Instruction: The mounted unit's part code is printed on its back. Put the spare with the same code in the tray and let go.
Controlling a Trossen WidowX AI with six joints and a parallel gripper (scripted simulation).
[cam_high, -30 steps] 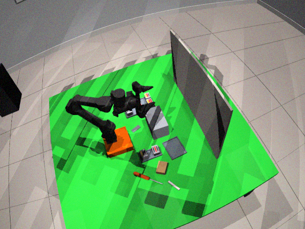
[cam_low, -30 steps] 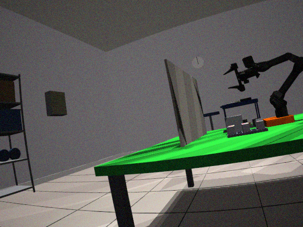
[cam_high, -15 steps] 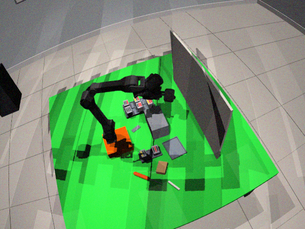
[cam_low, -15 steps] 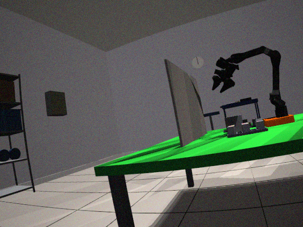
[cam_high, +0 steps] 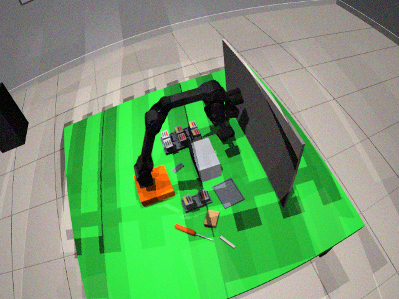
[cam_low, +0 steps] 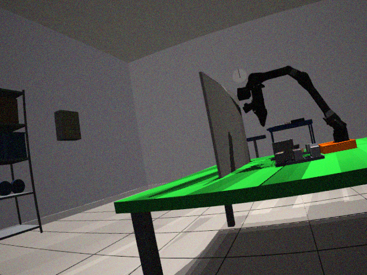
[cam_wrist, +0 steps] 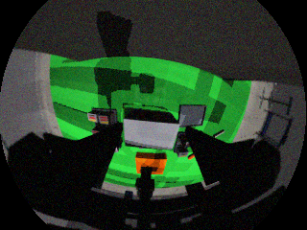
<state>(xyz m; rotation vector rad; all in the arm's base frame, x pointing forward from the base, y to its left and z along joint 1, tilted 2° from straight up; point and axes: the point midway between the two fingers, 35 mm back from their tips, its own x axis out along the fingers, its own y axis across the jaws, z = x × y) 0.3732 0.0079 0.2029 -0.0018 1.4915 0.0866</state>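
Several small spares with striped labels stand on a dark rack, among them a white spare [cam_high: 167,143] and a red-striped spare [cam_high: 182,137]. Two more units, one yellow-labelled [cam_high: 187,200] and one red-labelled [cam_high: 203,195], stand on a smaller dark base. A large light-grey block [cam_high: 206,156] [cam_wrist: 151,133] stands between the two groups; I cannot tell whether it carries the mounted unit. No code is readable. The flat grey tray [cam_high: 229,193] [cam_wrist: 192,116] is empty. My gripper [cam_high: 225,132] [cam_low: 262,123] is open and empty, pointing down high above the table, between block and panel.
A tall grey panel [cam_high: 260,119] [cam_low: 226,130] stands close beside the wrist. The arm stands on an orange base [cam_high: 158,188] [cam_low: 338,146]. A wooden block [cam_high: 211,218], an orange screwdriver [cam_high: 185,229], a white stick [cam_high: 227,242] and a small grey piece [cam_high: 177,167] lie on the table.
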